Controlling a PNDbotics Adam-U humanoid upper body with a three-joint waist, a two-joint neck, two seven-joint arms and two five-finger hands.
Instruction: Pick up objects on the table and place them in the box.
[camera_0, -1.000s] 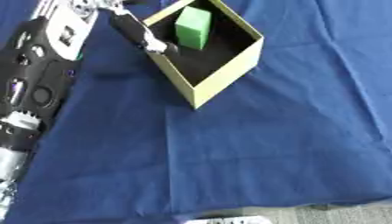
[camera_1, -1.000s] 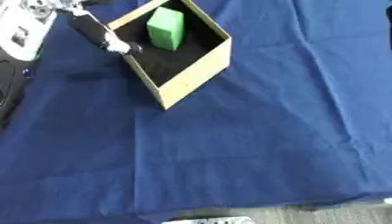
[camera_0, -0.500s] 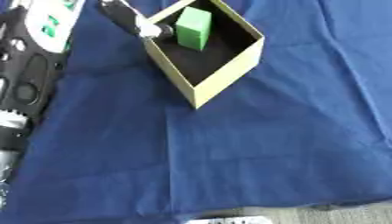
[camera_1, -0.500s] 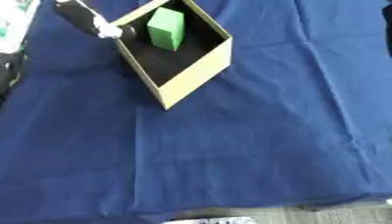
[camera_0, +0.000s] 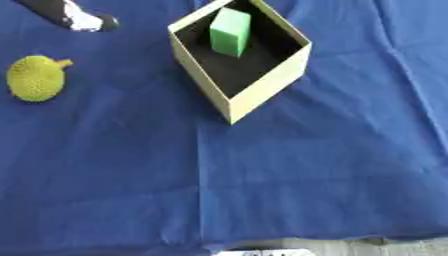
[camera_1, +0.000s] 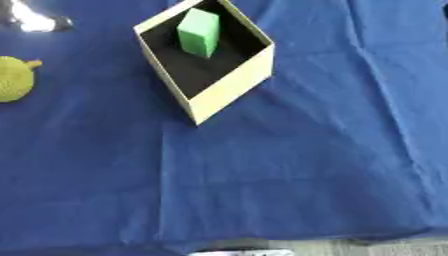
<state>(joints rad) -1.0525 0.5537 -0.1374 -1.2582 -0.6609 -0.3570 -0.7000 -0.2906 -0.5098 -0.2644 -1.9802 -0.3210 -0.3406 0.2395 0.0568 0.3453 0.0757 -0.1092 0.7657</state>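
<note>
On the blue-draped counter (camera_0: 289, 175), the yellow bumpy fruit (camera_0: 36, 78) is lying left of the box (camera_0: 262, 87) holding a green block (camera_0: 229, 31), awaiting pickup by the left hand (camera_0: 70, 15), whose fingers' state I cannot tell.

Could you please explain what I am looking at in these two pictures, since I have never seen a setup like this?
Both pictures come from one stereo camera in a humanoid robot's head, looking down at its work: a left eye view and a right eye view of the same moment. The surface is a table covered by a blue cloth. On it stands an open tan cardboard box with a dark inside, and a green rectangular block sits in it. To the box's left lies a yellow bumpy round fruit-like object, still outside the box. At the top left, a black and white bit of the robot's left hand shows; it seems to hold nothing. The right hand is not visible.
</note>
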